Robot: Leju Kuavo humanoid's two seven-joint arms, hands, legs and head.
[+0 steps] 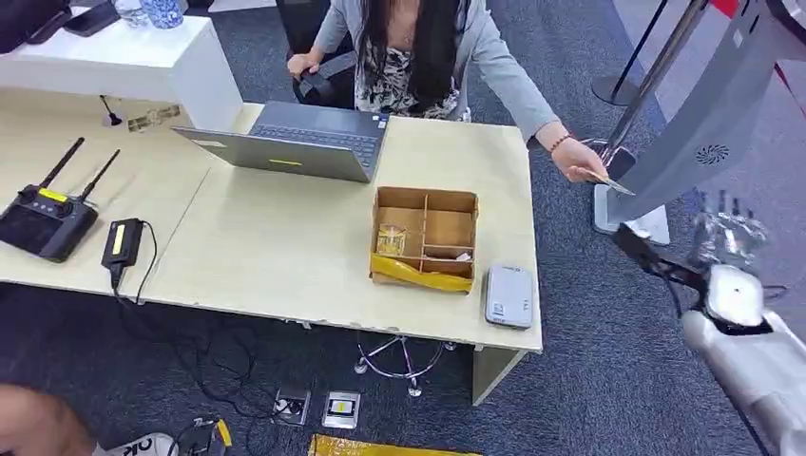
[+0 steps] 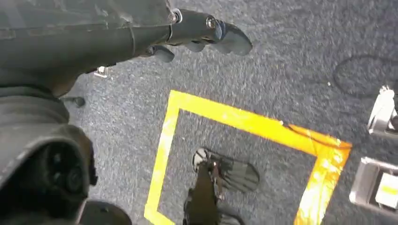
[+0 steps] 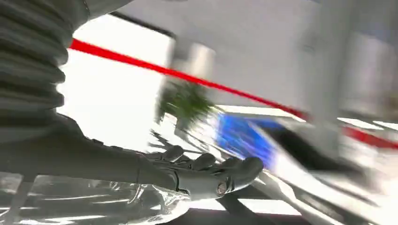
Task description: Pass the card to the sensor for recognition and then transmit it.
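Note:
A person seated behind the desk reaches out over its right end and holds a thin card [image 1: 609, 182] in one hand [image 1: 578, 168]. My right hand [image 1: 727, 234] is raised to the right of that card, blurred, a short way from it; in the right wrist view the hand [image 3: 206, 171] has its fingers stretched out and holds nothing. A grey-white card sensor [image 1: 509, 295] lies flat near the desk's front right corner. My left hand [image 2: 202, 33] hangs over the carpet, fingers apart, with nothing in it.
On the wooden desk [image 1: 285, 256] stand a cardboard divider box [image 1: 425, 237], an open laptop [image 1: 304, 141], a black remote controller and a charger [image 1: 122, 242]. A grey stand [image 1: 699, 123] rises at right. Yellow tape [image 2: 244, 122] marks the carpet.

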